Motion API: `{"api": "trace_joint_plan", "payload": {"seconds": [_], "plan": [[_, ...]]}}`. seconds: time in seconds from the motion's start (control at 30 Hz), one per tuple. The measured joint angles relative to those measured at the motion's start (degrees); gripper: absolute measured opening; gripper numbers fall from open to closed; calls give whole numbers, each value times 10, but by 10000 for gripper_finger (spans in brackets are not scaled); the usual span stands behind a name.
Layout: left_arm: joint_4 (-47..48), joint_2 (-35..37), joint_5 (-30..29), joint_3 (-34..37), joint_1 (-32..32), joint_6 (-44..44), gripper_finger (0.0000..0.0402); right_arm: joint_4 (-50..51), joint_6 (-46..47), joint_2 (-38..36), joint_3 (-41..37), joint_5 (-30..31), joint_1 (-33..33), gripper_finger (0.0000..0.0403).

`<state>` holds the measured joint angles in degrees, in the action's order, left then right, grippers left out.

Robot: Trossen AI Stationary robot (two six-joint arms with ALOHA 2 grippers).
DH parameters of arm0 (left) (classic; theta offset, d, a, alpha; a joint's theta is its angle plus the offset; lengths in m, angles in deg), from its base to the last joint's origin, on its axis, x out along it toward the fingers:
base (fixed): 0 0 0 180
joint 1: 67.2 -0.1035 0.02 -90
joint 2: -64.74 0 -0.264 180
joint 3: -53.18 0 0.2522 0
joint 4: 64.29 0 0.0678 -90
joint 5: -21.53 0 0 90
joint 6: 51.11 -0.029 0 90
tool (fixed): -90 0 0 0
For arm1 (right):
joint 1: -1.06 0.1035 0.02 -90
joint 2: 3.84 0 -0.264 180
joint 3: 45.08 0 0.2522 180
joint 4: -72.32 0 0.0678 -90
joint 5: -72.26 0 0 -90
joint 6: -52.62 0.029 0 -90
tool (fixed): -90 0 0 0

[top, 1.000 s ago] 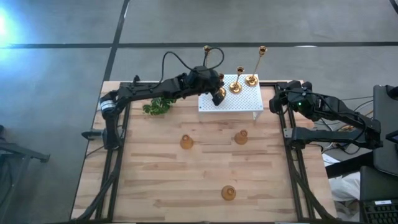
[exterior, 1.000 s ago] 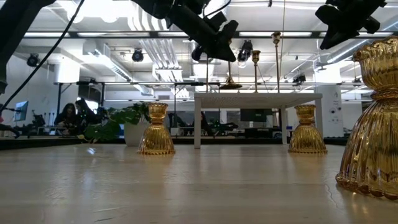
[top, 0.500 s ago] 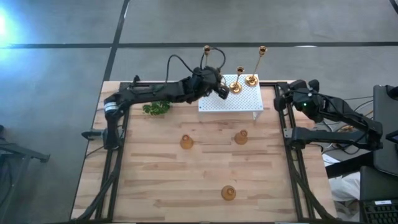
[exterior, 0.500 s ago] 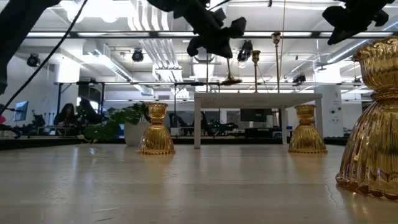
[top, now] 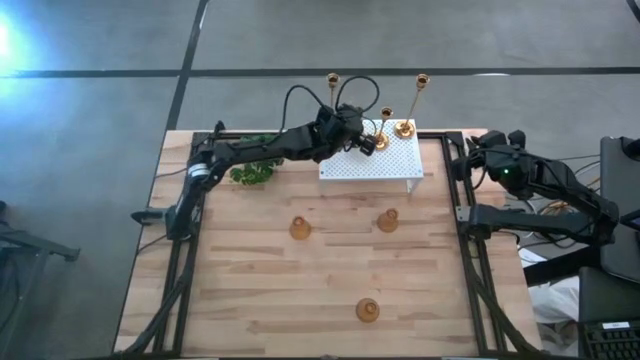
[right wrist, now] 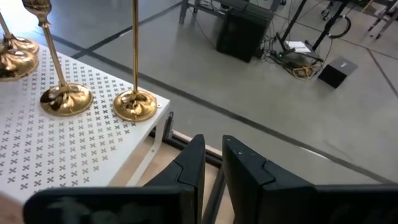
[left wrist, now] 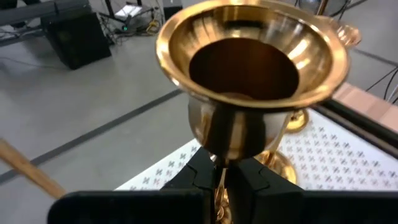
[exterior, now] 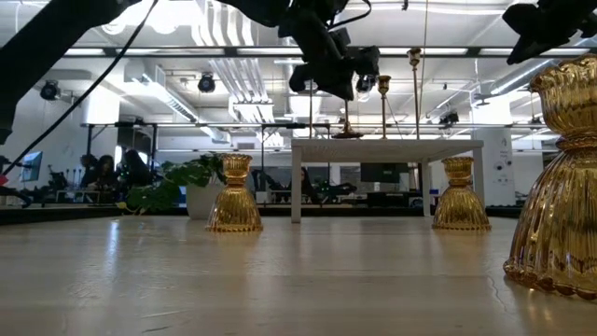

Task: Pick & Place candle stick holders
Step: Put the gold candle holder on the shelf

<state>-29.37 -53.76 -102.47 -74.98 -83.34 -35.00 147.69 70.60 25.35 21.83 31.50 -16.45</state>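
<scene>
My left gripper (top: 366,142) (exterior: 338,75) reaches over the white perforated box (top: 385,165) at the table's far edge, shut on a thin-stemmed gold candle stick holder (left wrist: 249,68). Three other stemmed holders (top: 333,78) (top: 380,138) (top: 404,128) stand on the box by their round bases. Three squat holders (top: 301,228) (top: 388,220) (top: 367,310) stand on the table. My right gripper (right wrist: 213,158) hovers off the box's right end; its fingers are a narrow gap apart, with nothing between them. My left gripper pinches the holder's thin stem (left wrist: 219,163) between its two fingers, just below the cup. The fingers come nearly level from the table's left and lie across the stem. The holder stands upright, its round base (exterior: 347,133) at the box's top; whether it touches, I cannot tell.
A green leafy plant (top: 252,172) sits left of the box, under my left arm. The dark table frame (top: 462,200) runs along both sides. Bare wood lies between the squat holders and toward the near edge.
My left gripper has carried the holder along the box toward the table's right and far edges, rolling its wrist. The holder has come from tilted to upright, and its base has sunk toward the box top. My right gripper has drawn back toward the right edge.
</scene>
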Motion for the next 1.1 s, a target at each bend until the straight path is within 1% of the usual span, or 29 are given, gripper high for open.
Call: {"api": "trace_joint_plan", "payload": {"seconds": [0.53, 0.6, 0.7, 1.1], "plan": [[8, -1, 0, 13, -4, -11, 19, 0, -9, -3, 0, 1, 0, 52], [7, -1, 8, 14, -5, -12, 19, 0, -9, -3, 0, 1, 0, 52], [-12, -6, 20, 22, -7, -14, 19, 0, -9, -3, 0, 1, 0, 52], [-47, -11, 22, 48, -10, -15, 19, -1, -11, -3, 0, -3, 0, 52]]}}
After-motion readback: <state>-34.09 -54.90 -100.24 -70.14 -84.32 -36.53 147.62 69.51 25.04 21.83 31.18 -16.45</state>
